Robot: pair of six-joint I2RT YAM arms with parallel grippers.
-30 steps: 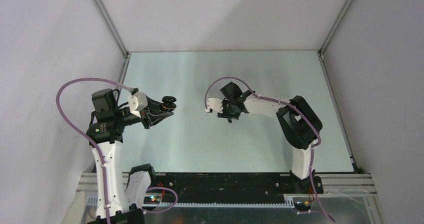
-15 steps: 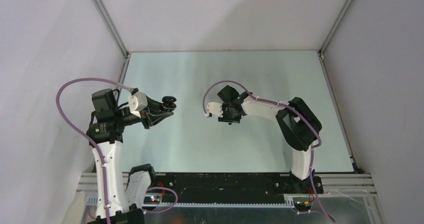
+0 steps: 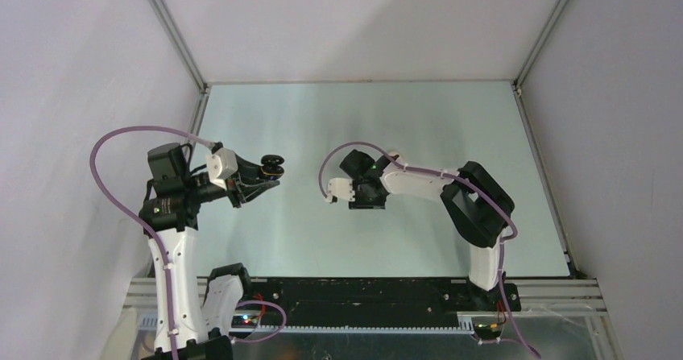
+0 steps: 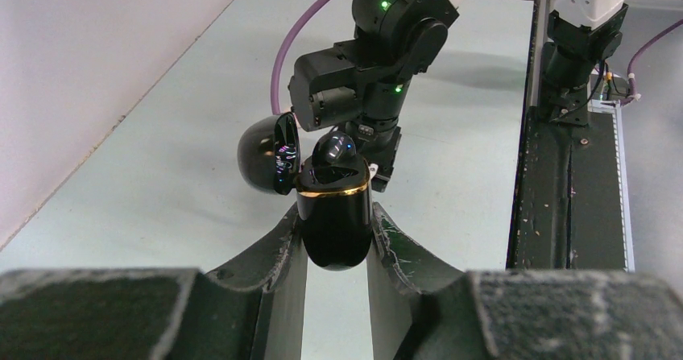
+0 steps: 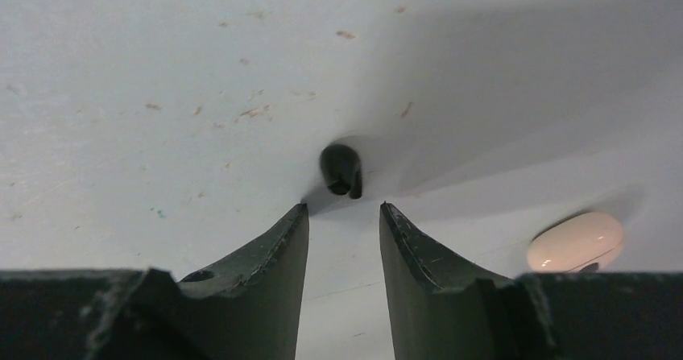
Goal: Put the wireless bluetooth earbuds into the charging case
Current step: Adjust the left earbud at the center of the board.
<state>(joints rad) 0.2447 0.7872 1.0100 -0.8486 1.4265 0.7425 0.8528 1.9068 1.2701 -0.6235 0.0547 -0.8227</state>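
A glossy black charging case (image 4: 334, 223) with a gold rim is held upright above the table, my left gripper (image 4: 335, 215) shut on its body. Its lid (image 4: 264, 155) hangs open to the left, and a shiny black rounded piece (image 4: 334, 149), apparently an earbud, sits in its mouth. The top view shows this case (image 3: 275, 165) at the left gripper (image 3: 270, 175). A small black earbud (image 5: 341, 169) lies on the table just past the tips of my right gripper (image 5: 344, 207). That gripper is open, points down, and has nothing between its fingers. From above, the right gripper (image 3: 364, 201) hides the earbud.
A pale rounded case (image 5: 575, 242) lies on the table to the right of the right fingers, partly cut off by the gripper body. The right arm's wrist (image 4: 366, 94) hangs close behind the held black case. Grey walls enclose the table (image 3: 419, 118).
The right arm has moved nearer, low over the table, and its jaws have widened slightly. The left arm and the black case have not moved.
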